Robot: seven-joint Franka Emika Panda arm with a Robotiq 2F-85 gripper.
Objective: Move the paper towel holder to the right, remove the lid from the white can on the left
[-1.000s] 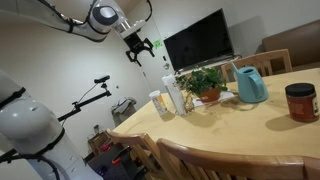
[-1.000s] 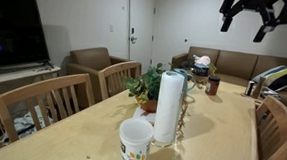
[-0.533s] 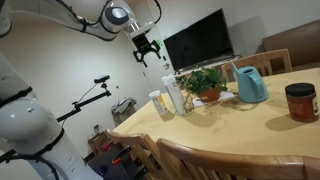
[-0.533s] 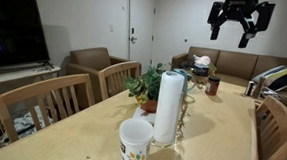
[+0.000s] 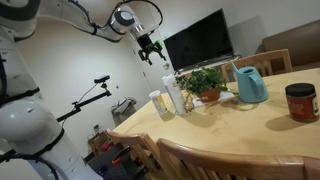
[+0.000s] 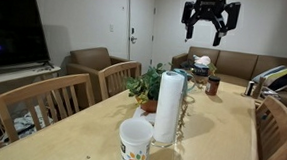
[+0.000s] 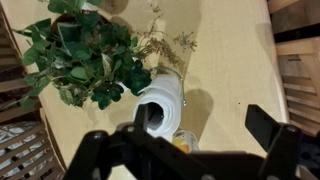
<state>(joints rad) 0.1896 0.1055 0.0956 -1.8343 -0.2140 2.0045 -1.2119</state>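
Observation:
The paper towel holder with its white roll (image 5: pixel 175 92) stands upright on the wooden table (image 5: pixel 250 125); it also shows in an exterior view (image 6: pixel 169 107). The white can (image 5: pixel 158 104) with printed sides stands right beside it, lid on, and is nearest the camera in an exterior view (image 6: pixel 136 145). My gripper (image 5: pixel 150 47) hangs open and empty high above the table (image 6: pixel 208 19). In the wrist view the gripper (image 7: pixel 200 123) looks straight down on the roll (image 7: pixel 160 108) and the can (image 7: pixel 183 143), both near its left finger.
A potted green plant (image 5: pixel 207 82) stands just behind the roll (image 7: pixel 85 55). A teal watering can (image 5: pixel 250 85) and a black-lidded jar (image 5: pixel 300 102) stand farther along the table. Wooden chairs (image 6: pixel 52 99) line the table's edges.
My gripper has moved sideways through the air, closer to a spot above the roll and can. It stays open. Nothing on the table has moved.

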